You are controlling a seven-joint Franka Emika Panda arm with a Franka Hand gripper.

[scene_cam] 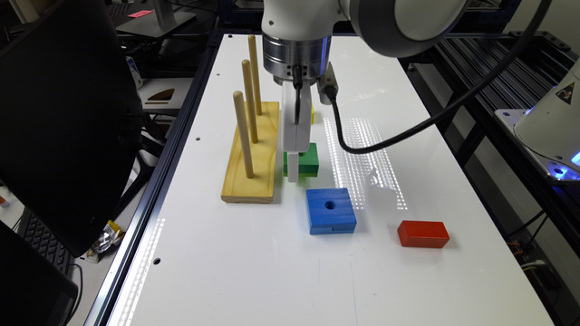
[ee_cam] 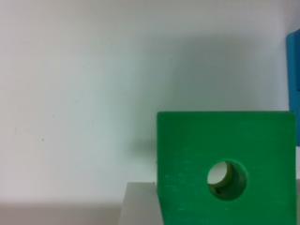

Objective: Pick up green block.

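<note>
- The pincer (scene_cam: 293,174) is low over the tabletop (scene_cam: 281,271), at the green block (scene_cam: 308,159).
- In the exterior view the pincer's white body covers the block's side toward that view's left, with its tip against the block's near corner.
- In the wrist view a pale finger (ee_cam: 140,204) sits against one edge of the green block (ee_cam: 225,140), and the pincer is closed on the block.
- The block is held a little above the tabletop, its round centre hole (ee_cam: 227,179) facing up, with pale surface visible through it.
- A wooden peg board (scene_cam: 258,167) with three upright pegs (scene_cam: 243,133) lies just beside the green block, on the exterior view's left.
- A larger blue block (scene_cam: 331,210) with its own centre hole lies near the green block, closer to the exterior camera and apart from it; its edge (ee_cam: 294,84) also appears in the wrist view.
- A red block (scene_cam: 423,234), solid and oblong, lies well to the exterior view's right of the blue one.
- A sliver of something yellow (scene_cam: 312,114) peeks out behind the arm, probably another block, though too little shows to be sure.
- A black cable (scene_cam: 408,131) loops from the wrist across the tabletop toward the exterior view's right.
</note>
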